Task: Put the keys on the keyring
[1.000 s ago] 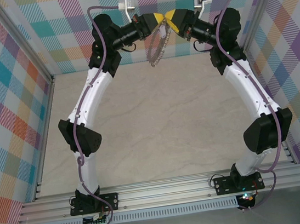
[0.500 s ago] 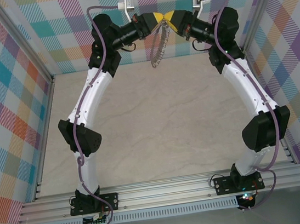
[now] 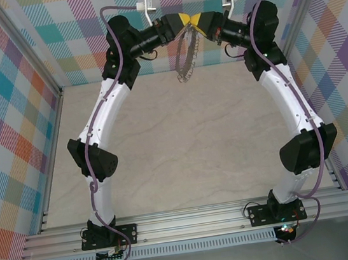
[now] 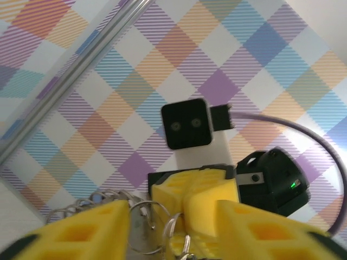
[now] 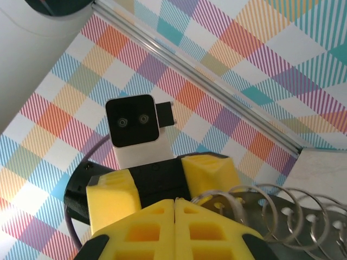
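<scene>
Left end effector (image 3: pixel 188 21) raised, jaws parted, tip-to-tip with right end effector (image 5: pixel 174 211), pinched closed

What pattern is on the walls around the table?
Pastel multicoloured plaid walls, best seen in the top external view.

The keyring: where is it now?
In the top view, the keyring hangs near the far wall, just below where the left gripper and right gripper meet.

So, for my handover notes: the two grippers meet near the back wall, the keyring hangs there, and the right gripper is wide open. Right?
No: the right gripper is shut, yellow fingers pressed together, as the right wrist view shows. It does meet the left gripper near the back wall, keyring hanging there.
</scene>
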Available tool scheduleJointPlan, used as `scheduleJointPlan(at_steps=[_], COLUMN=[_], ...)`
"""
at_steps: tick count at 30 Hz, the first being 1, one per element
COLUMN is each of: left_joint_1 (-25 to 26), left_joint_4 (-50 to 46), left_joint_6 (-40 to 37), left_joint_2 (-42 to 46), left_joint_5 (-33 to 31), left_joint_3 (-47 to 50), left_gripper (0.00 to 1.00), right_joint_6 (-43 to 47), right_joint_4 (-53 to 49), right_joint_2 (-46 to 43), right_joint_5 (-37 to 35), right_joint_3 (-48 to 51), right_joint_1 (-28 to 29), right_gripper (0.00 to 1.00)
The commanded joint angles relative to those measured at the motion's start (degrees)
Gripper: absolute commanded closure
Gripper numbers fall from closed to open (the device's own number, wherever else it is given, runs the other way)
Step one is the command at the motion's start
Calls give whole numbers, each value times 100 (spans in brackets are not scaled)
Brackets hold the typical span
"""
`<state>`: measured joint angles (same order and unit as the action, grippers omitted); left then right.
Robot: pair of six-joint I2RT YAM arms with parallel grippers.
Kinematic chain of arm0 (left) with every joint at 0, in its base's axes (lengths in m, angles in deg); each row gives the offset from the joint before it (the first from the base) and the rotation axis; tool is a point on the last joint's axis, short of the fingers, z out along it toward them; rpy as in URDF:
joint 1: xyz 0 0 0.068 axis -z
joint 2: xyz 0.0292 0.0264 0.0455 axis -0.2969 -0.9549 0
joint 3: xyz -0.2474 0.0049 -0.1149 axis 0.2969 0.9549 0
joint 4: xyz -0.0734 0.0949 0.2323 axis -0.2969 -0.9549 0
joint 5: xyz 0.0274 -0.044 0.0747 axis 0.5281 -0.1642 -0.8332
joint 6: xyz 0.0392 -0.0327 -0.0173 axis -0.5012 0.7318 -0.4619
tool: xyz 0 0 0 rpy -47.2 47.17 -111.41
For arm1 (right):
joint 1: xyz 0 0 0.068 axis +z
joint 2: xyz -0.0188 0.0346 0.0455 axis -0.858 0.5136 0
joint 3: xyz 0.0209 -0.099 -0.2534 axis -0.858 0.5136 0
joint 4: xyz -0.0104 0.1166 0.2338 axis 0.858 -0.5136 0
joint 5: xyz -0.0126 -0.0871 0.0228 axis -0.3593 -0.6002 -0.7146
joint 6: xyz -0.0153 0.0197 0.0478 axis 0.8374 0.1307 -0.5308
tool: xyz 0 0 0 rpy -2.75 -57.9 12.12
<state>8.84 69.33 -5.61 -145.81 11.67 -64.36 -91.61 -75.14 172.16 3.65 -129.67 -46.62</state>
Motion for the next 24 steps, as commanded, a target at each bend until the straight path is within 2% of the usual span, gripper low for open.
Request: scheduleJointPlan(at_steps=[1, 6, 11, 14, 16, 24], left_joint_1=[-129, -185, -261, -334, -368, -407], left_joint_4=[-572, -1596, -2268, -2300, -2304, -2198], left_joint_6=[-625, -1522, -2043, -2076, -2107, -2039], left_joint_2=[313, 414, 424, 427, 456, 488], left_joint_5=[73, 233, 595, 856, 989, 1214], left_joint_3=[-168, -336, -450, -446, -458, -458], left_gripper=[40, 34, 37, 54, 62, 56], right_joint_6=[755, 1883, 2706, 2840, 2891, 2918], right_joint_4=[-674, -2087, -3244, -3548, -3642, -3631], right_joint_2=[120, 564, 1142, 1393, 1448, 1396], right_joint_5=[589, 1445, 2319, 2716, 2776, 2770], right_joint_3=[-479, -1489, -2490, -2824, -2861, -2663], right_joint_1=[-159, -285, -341, -359, -359, -333], right_gripper=[100, 100, 100, 100, 100, 100])
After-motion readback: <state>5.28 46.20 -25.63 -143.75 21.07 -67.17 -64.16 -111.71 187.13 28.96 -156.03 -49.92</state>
